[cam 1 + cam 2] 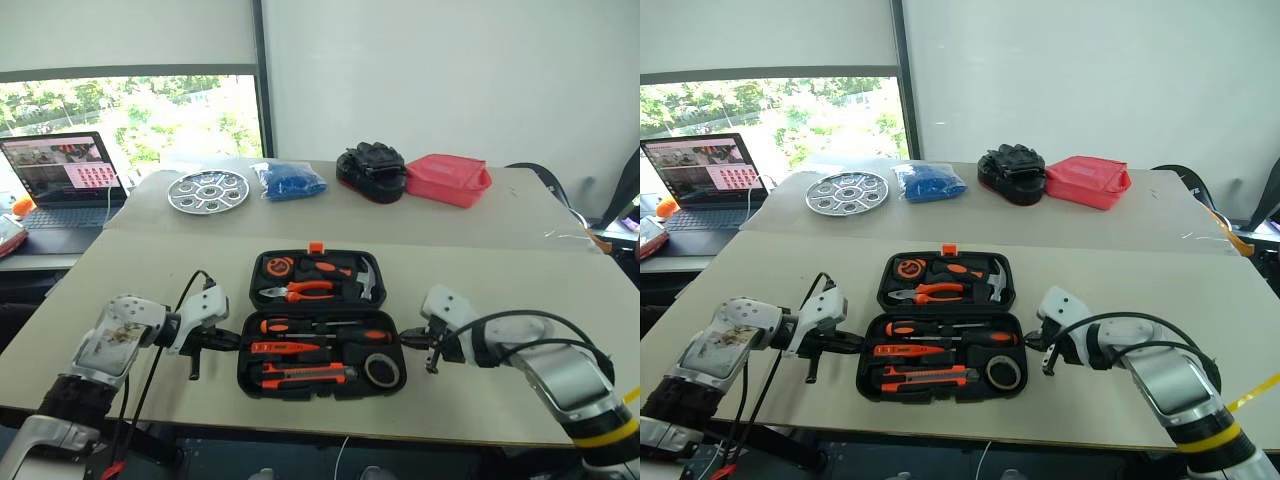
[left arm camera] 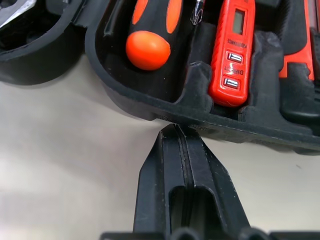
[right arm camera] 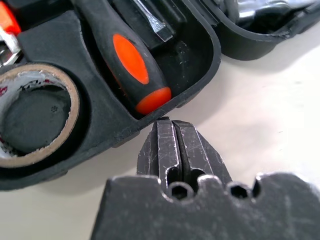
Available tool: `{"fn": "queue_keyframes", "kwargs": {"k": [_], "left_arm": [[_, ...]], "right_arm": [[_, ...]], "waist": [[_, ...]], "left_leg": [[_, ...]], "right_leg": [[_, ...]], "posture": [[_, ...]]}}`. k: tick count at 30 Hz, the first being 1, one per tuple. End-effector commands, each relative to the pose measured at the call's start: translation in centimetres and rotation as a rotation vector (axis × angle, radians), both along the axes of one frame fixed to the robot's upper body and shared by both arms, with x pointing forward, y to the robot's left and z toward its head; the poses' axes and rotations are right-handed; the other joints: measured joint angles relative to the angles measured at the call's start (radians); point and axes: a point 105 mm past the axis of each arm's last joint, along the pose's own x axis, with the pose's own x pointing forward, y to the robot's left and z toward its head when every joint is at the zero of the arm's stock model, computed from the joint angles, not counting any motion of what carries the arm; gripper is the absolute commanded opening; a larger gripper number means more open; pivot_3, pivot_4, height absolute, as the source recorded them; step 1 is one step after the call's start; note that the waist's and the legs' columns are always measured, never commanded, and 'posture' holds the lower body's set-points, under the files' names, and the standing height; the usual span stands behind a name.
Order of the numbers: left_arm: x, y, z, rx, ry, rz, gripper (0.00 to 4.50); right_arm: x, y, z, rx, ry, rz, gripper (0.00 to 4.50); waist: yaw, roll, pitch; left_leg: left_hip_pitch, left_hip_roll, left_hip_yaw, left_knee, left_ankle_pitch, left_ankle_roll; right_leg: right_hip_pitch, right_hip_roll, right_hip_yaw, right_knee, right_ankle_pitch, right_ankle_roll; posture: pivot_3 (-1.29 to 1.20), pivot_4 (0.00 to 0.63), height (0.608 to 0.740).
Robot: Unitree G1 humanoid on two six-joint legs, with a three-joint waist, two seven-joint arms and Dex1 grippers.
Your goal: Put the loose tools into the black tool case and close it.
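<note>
The black tool case point(image 1: 320, 325) is seen lying open flat near the front edge of the pale worktop point(image 1: 520, 300), its orange latch point(image 1: 316, 247) on the far rim. In the near half, two long screwdrivers point(image 1: 325, 330) with orange-and-black handles, a slim orange tester screwdriver point(image 1: 290, 348), a utility knife point(image 1: 305, 375) and a round roll that reads as tape point(image 1: 381, 370) are seated in the moulded slots. The far half is filled with orange-handled pliers point(image 1: 300, 291), a hammer head point(image 1: 366, 278) and a round orange-and-black item that cannot be made out clearly.

The left hand point(image 1: 236, 342) is held at the case's left wall, fingers pressed together and empty; in the left wrist view its tip point(image 2: 175, 131) is shown at the case's outer rim, though actual contact cannot be confirmed. The right hand point(image 1: 404, 344) is closed and empty at the right wall, its tip point(image 3: 167, 122) set just under the rim beside a screwdriver handle point(image 3: 132, 62); here too, touch cannot be settled.

On the far worktop, a round silver metal tray point(image 1: 208, 191), a blue plastic bag point(image 1: 289, 181), a lumpy black bundle point(image 1: 372, 170) and a pinkish-red container point(image 1: 447, 179) are lined up well apart from the case. An open laptop point(image 1: 62, 180) is placed on a side desk at the left, partly cut off by the frame edge.
</note>
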Motion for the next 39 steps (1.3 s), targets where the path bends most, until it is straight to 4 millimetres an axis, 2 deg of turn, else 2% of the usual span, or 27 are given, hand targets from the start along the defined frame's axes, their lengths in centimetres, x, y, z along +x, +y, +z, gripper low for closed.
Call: {"fn": "queue_keyframes", "kwargs": {"k": [1,3,7,11,13,14,15,16,17,18,20,21,25,27,29,34,38,39], "left_arm": [[-0.9,-0.8,-0.7,0.002,0.002,-0.061,0.0],[-0.4,-0.4,-0.8,0.01,-0.016,-0.028,0.0],[0.0,-0.2,-0.8,0.007,-0.014,0.001,0.0],[0.3,1.0,-0.3,0.016,-0.002,0.058,0.0],[0.7,2.4,0.1,0.028,0.006,0.128,0.52],[0.8,3.1,0.5,0.029,0.011,0.152,0.61],[0.9,3.5,0.7,0.029,0.015,0.165,1.06],[1.1,4.0,1.1,0.021,0.026,0.196,1.29],[1.6,4.5,1.7,-0.009,0.041,0.253,1.64],[2.1,4.7,2.4,-0.046,0.064,0.301,2.02],[2.8,4.6,3.7,-0.108,0.101,0.347,2.65],[3.5,4.5,4.3,-0.14,0.121,0.388,3.11],[5.0,2.8,6.2,-0.272,0.272,0.491,4.5],[5.4,1.7,6.6,-0.287,0.337,0.507,4.5],[6.1,1.0,6.3,-0.274,0.366,0.546,4.5],[7.8,-0.2,5.7,-0.247,0.394,0.635,4.5],[8.7,-0.4,4.7,-0.182,0.372,0.667,4.5],[9.0,-0.4,4.5,-0.178,0.361,0.678,4.5]], "right_arm": [[-2.6,2.4,0.7,0.06,0.014,0.15,0.01],[-2.8,2.4,0.4,0.058,0.015,0.129,0.01],[-1.8,1.3,0.1,0.014,-0.03,0.069,0.01],[-1.0,-0.3,0.9,-0.026,-0.08,-0.005,0.01],[-0.8,-1.4,1.8,-0.029,-0.087,-0.043,0.0],[-0.8,-1.8,2.2,-0.029,-0.089,-0.054,0.0],[-0.8,-2.0,2.5,-0.029,-0.091,-0.059,0.0],[-0.7,-2.3,2.9,-0.015,-0.085,-0.076,0.0],[-0.5,-2.6,3.4,0.006,-0.077,-0.1,0.58],[-0.3,-2.9,3.8,0.027,-0.067,-0.124,0.78],[0.3,-3.3,4.4,0.067,-0.049,-0.163,1.46],[0.8,-3.4,4.7,0.089,-0.036,-0.187,1.85],[2.7,-3.3,5.2,0.183,0.024,-0.265,3.27],[3.5,-3.1,5.1,0.212,0.059,-0.291,3.97],[4.1,-2.7,5.0,0.225,0.09,-0.3,4.42],[5.2,-1.6,5.2,0.299,0.192,-0.332,4.42],[6.3,-1.3,5.6,0.353,0.232,-0.381,4.42],[6.5,-1.2,5.6,0.362,0.239,-0.388,4.19]], "waist": [[-0.001,0.0,0.0],[0.0,0.0,0.0],[0.0,0.0,0.0],[0.0,0.0,0.0],[0.001,0.0,0.0],[0.001,0.0,0.0],[0.001,0.0,0.0],[0.001,0.0,0.0],[-0.001,0.0,0.0],[-0.003,0.0,0.0],[-0.002,-0.001,0.0],[-0.002,-0.001,0.0],[0.001,-0.002,0.001],[0.002,-0.002,0.001],[0.001,-0.002,0.001],[-0.001,-0.002,0.001],[-0.005,-0.002,0.001],[-0.005,-0.002,0.001]], "left_leg": [[0.001,0.0,0.0,0.0,0.0,0.0],[0.002,0.0,0.0,0.0,0.0,0.0],[0.006,0.0,0.001,0.0,0.0,0.0],[0.006,0.0,0.003,0.001,0.0,0.0],[0.006,0.0,0.003,0.001,0.0,0.0],[0.006,0.0,0.003,0.001,0.0,0.0],[0.006,0.0,0.003,0.0,0.0,0.0],[0.005,0.0,0.003,0.0,0.0,0.0],[0.005,0.0,0.003,0.0,0.0,0.0],[0.005,0.001,0.003,0.0,0.0,0.0],[0.005,0.001,0.003,0.0,0.0,0.0],[0.004,0.001,0.003,0.001,0.0,0.0],[0.004,0.0,0.003,0.001,0.0,0.0],[0.002,-0.001,0.004,0.001,0.0,0.0],[0.001,-0.001,0.004,0.001,0.0,0.0],[-0.002,-0.001,0.003,0.001,0.0,0.0],[-0.002,-0.001,0.001,0.001,0.0,0.0],[-0.002,-0.001,0.001,0.001,0.0,0.0]], "right_leg": [[0.0,0.0,0.0,0.0,0.0,0.0],[0.002,0.0,0.0,0.0,0.0,0.0],[0.004,0.0,0.001,0.001,0.0,0.0],[0.004,0.001,0.001,0.001,0.0,0.0],[0.004,0.0,0.001,0.001,0.0,0.0],[0.004,0.0,0.001,0.001,0.0,0.0],[0.004,0.0,0.001,0.001,0.0,0.0],[0.003,0.001,0.001,0.002,0.0,0.0],[0.003,0.001,0.001,0.002,0.0,0.0],[0.003,0.001,0.001,0.002,0.0,0.0],[0.003,0.002,0.001,0.002,0.0,-0.001],[0.003,0.002,0.001,0.002,0.0,-0.001],[0.003,0.002,0.001,0.002,0.0,0.0],[0.002,0.002,0.0,0.001,0.0,0.0],[0.002,0.002,0.0,0.001,0.0,0.0],[-0.001,0.001,0.0,0.001,0.0,0.0],[-0.002,0.001,0.0,0.002,0.0,0.0],[-0.002,0.001,0.0,0.002,0.0,0.0]], "posture": [[0.0,0.15,0.74],[0.0,0.15,0.74],[0.0,0.15,0.74],[0.0,0.15,0.74],[0.0,0.15,0.74],[0.0,0.15,0.74],[0.0,0.15,0.74],[0.0,0.15,0.74],[0.0,0.15,0.74],[0.0,0.15,0.74],[0.0,0.15,0.74],[0.0,0.15,0.74],[0.0,0.15,0.74],[0.0,0.15,0.74],[0.0,0.15,0.74],[0.0,0.15,0.74],[0.0,0.15,0.74],[0.0,0.15,0.74]]}}
